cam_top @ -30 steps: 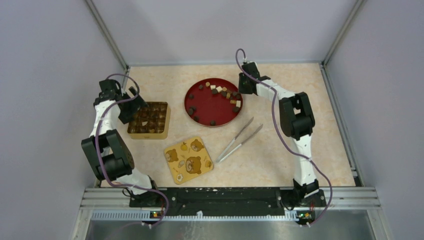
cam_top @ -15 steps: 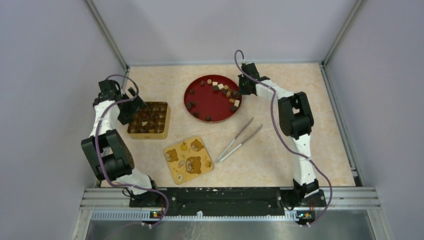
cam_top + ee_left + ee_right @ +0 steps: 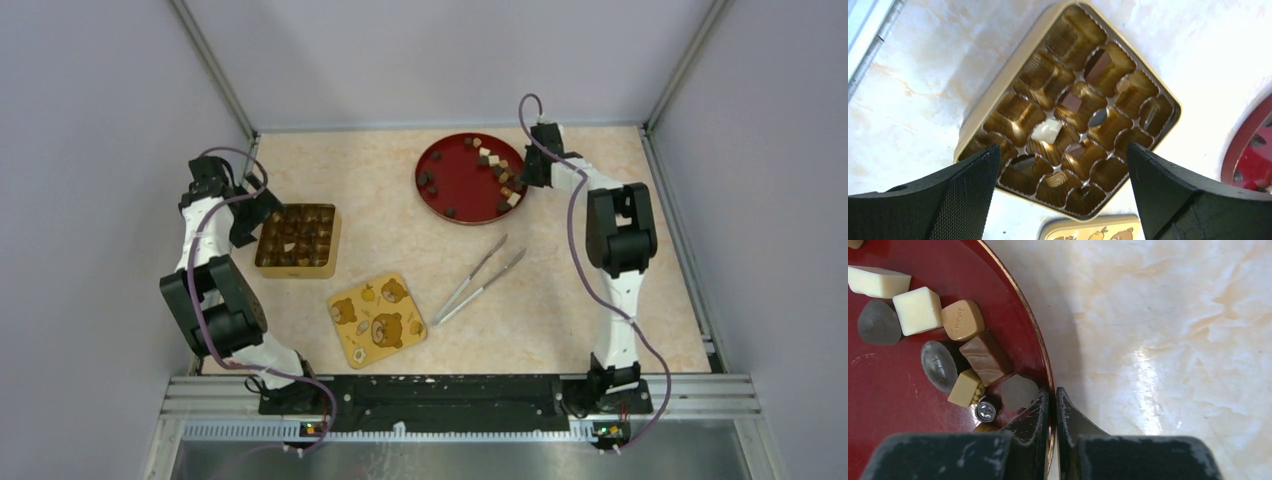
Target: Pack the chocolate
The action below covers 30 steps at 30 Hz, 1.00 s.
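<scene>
Evidently the right gripper [image 3: 1052, 392], clamped on the rim of the red plate [image 3: 883, 390], had dragged the chocolate [image 3: 984, 356] farther from the gold box [image 3: 1020, 112], lengthening each transfer, while the left gripper [image 3: 1062, 149] hung open.

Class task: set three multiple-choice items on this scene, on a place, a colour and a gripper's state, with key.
1. The bear-printed lid lies: A on the plate; B on the gold box; C on the table, nearer the arm bases than the box.
2. The plate is: A blue; B red; C green.
3. The right gripper is: A shut on the plate's rim; B wide open; C unseen.
Key: C, it lies on bare table; B, plainly red; A, its jaws pinch the rim.
</scene>
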Tool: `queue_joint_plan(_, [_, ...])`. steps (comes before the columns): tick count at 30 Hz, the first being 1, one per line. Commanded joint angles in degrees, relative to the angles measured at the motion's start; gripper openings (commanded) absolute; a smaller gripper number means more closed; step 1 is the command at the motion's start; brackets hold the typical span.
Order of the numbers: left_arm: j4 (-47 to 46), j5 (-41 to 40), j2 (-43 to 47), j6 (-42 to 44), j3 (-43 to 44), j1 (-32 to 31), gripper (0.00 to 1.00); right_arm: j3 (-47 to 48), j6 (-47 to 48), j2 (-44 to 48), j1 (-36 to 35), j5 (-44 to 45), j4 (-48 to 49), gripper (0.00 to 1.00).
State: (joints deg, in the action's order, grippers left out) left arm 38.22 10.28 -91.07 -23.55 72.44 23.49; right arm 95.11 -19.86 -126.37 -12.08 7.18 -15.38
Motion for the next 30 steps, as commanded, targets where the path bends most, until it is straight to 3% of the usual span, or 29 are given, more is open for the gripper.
queue_joint_plan(1, [0.0, -3.0, -2.5, -1.3, 4.4, 1.2, 0.99, -2.3, 1.7, 3.7, 0.3, 4.8, -1.4, 0.13])
queue_joint_plan(3, [-0.6, -2.4, -3.7, -1.2, 5.0, 1.9, 0.99, -2.1, 0.5, 4.7, 0.4, 4.2, -2.4, 0.45])
queue_joint_plan(6, [-0.9, -4.3, -6.7, 0.1, 6.3, 2.5, 0.99, -3.5, -2.3, 8.9, 0.3, -0.1, -0.9, 0.67])
queue_joint_plan(11, [-0.9, -2.9, -12.4, 4.1, 9.1, 2.6, 0.99, -9.0, -5.1, 16.3, 0.3, -5.7, 4.7, 0.69])
queue_joint_plan(21, [-5.0, 15.9, -17.1, 10.1, 7.8, 1.9, 0.99, -18.8, -8.5, 26.9, -0.3, -14.3, 11.1, 0.70])
queue_joint_plan(30, [-5.7, 19.4, -12.8, 9.5, 2.3, -3.9, 0.99, -17.9, -5.4, 27.4, -13.1, -20.7, 7.9, 0.70])
